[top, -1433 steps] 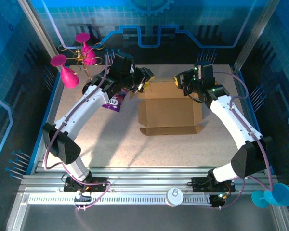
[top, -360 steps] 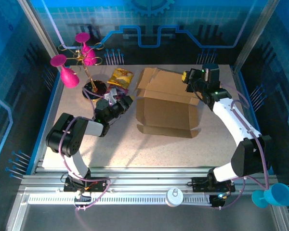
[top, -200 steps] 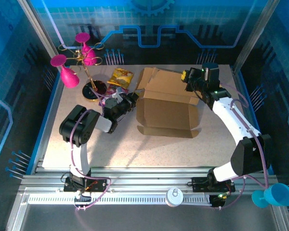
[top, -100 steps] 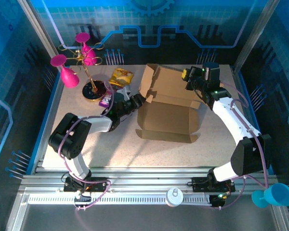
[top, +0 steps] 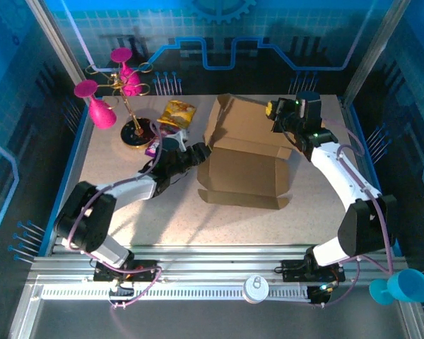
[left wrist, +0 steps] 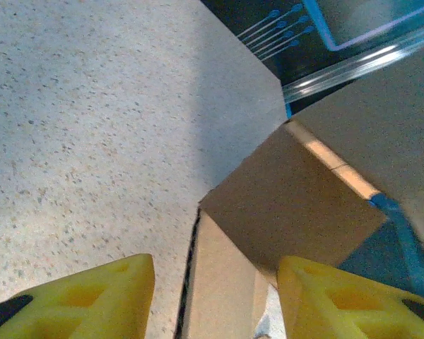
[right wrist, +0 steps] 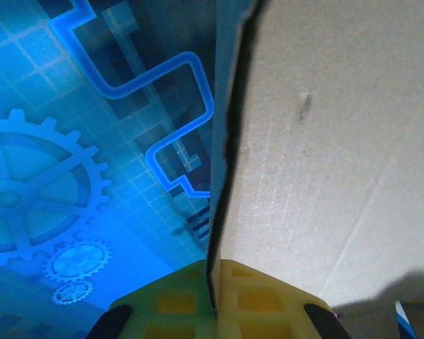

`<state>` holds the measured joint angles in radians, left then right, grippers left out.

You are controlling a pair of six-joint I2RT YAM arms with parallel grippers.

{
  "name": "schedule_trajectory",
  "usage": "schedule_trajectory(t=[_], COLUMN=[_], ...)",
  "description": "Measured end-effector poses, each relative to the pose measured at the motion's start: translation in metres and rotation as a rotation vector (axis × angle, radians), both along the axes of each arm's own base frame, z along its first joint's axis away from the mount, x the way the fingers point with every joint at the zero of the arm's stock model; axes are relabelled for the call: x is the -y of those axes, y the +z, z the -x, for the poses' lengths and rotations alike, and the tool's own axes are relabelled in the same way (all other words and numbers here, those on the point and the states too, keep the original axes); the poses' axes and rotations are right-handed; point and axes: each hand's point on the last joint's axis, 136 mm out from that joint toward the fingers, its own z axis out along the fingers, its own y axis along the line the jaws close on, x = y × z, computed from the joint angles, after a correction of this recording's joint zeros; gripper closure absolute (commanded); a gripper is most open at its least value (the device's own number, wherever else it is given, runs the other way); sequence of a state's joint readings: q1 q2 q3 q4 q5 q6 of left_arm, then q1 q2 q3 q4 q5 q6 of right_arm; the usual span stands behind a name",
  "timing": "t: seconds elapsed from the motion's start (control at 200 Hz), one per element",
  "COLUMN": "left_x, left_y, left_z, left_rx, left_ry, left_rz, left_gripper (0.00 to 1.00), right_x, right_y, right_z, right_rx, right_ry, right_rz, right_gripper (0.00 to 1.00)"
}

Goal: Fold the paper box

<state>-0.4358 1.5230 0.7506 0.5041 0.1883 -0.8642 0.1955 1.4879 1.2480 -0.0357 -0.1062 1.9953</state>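
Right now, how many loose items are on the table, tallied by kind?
Paper box: 1
Snack packets: 2 (yellow packet, purple packet)
Gold cup stand: 1
Total: 4

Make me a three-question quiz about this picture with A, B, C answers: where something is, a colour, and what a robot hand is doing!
1. Where is the yellow snack packet? A left of the paper box; B inside it; C under it.
2. What colour is the cup in the bottom right corner? A pink; B blue; C green.
3. What is the right hand doing? A hanging open; B pinching the box's raised edge; C holding a packet.
Answers: 1 A, it lies off the box's left side; 2 B, plainly blue; 3 B, cardboard is clamped in it.
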Motion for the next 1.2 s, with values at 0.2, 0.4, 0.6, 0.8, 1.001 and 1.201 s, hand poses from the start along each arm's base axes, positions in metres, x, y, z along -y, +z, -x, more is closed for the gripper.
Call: schedule_trajectory(t=[0.2, 0.4, 0.6, 0.8, 1.001, 1.201], left_x=[-0.007, -0.031, -0.072, -0.085, -0.086, -0.086], left_y=[0.008, 0.018, 0.018, 0.020, 0.033, 0.019], left_z=[0.044, 0.070, 0.058, 0.050, 0.042, 0.037], left_rx=[-0.050, -0.093, -0.127, -0.162, -0.138, -0.165], left_ry=[-0.067, -0.055, 0.064, 0.104, 0.106, 0.095], left_rz=[0.012, 0.021, 0.030, 0.017, 0.019, -0.026], left_gripper=[0.44, 0.46, 0.47, 0.48, 0.48, 0.51], right_x=[-0.003, -0.013, -0.037, -0.049, -0.048, -0.050], right_y=[-0.024, -0.035, -0.061, -0.084, -0.097, -0.111], right_z=[-0.014, -0.028, -0.028, -0.022, -0.019, -0.021], right_rx=[-0.005, 0.068, 0.116, 0.124, 0.120, 0.104], right_ry=[0.029, 0.066, 0.119, 0.179, 0.201, 0.214], right_rz=[0.066, 0.121, 0.133, 0.162, 0.205, 0.225], right_gripper=[1.00, 1.00, 1.00, 1.00, 1.00, 1.00])
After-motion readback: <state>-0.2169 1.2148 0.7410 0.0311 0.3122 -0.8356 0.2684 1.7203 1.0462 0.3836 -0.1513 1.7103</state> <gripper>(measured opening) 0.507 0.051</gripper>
